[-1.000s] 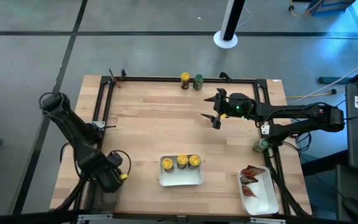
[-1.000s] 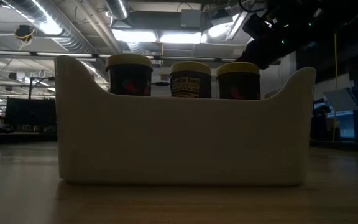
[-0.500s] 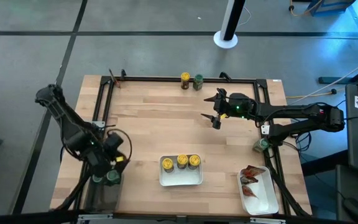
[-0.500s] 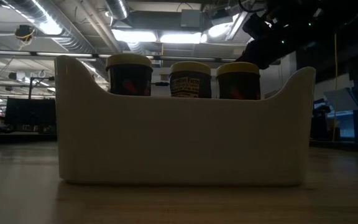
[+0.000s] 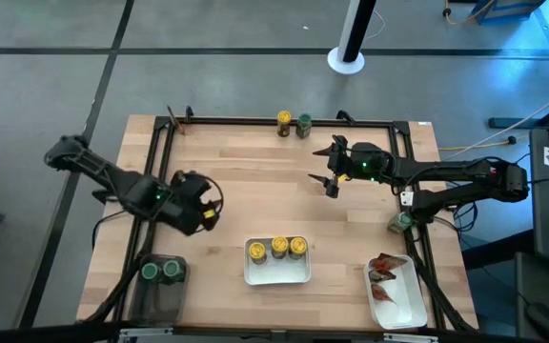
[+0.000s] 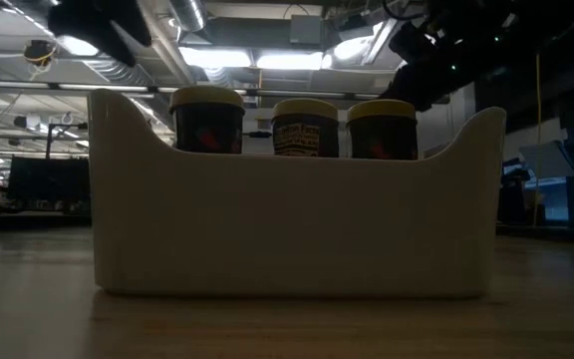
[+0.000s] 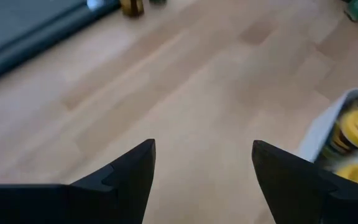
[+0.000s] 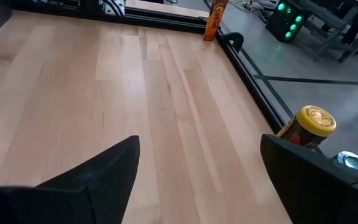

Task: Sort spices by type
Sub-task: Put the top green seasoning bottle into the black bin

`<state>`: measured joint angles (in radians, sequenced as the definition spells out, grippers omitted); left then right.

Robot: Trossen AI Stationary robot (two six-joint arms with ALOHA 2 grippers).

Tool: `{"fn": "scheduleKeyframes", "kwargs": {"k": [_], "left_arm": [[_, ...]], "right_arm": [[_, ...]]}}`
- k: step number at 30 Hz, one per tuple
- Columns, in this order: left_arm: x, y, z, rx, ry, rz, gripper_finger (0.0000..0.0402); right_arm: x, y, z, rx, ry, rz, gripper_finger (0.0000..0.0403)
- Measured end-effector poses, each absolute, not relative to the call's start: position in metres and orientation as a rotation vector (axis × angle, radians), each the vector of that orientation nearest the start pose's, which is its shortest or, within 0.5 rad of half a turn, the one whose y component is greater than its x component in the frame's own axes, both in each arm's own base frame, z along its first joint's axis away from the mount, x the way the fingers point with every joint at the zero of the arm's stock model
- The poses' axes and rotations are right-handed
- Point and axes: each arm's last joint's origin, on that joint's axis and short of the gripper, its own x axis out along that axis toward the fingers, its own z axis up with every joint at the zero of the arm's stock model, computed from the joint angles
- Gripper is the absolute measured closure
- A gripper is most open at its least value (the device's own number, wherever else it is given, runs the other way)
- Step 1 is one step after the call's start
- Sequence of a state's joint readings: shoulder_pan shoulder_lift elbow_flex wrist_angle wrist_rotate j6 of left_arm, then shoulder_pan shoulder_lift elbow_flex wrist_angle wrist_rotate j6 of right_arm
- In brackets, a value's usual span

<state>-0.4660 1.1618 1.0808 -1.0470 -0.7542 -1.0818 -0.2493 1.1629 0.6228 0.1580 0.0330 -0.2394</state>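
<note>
The left gripper (image 5: 201, 203) hangs over the bare wood on the left half of the table (image 5: 246, 191), its fingers (image 7: 129, 177) partly open with nothing between them. Ahead of it, toward the table's middle front, sits a white tray (image 5: 276, 273) holding 3 yellow-capped jars (image 5: 278, 248) in a row; from table height they poke up above the tray's front wall (image 6: 287, 219) as 3 yellow lids (image 6: 305, 107). Near the front left corner a dark bin (image 5: 157, 291) holds 2 green-capped jars (image 5: 161, 272), side by side. Along the far edge 1 yellow-capped jar (image 5: 284, 121) stands just beside 1 green-capped jar (image 5: 304, 124), both outside any tray; the right wrist camera catches that yellow cap (image 8: 316, 120) next to the green one (image 8: 350, 160). The right gripper (image 5: 331, 178) hovers over the far right part of the table, near that pair but apart from them, its claw released and empty, fingers (image 8: 110, 171) well apart. At the front right a second white tray (image 5: 403, 303) holds the red-orange packets (image 5: 383, 271).
</note>
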Motion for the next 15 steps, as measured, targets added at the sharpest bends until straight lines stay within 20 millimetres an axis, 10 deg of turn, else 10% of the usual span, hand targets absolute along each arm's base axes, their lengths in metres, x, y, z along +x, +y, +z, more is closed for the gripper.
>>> {"fn": "scheduleKeyframes", "kwargs": {"k": [15], "left_arm": [[0.241,0.013,0.271,-0.001,0.532,0.637,0.0151]], "right_arm": [[0.240,-0.067,0.248,-0.124,0.400,-0.400,0.0070]]}}
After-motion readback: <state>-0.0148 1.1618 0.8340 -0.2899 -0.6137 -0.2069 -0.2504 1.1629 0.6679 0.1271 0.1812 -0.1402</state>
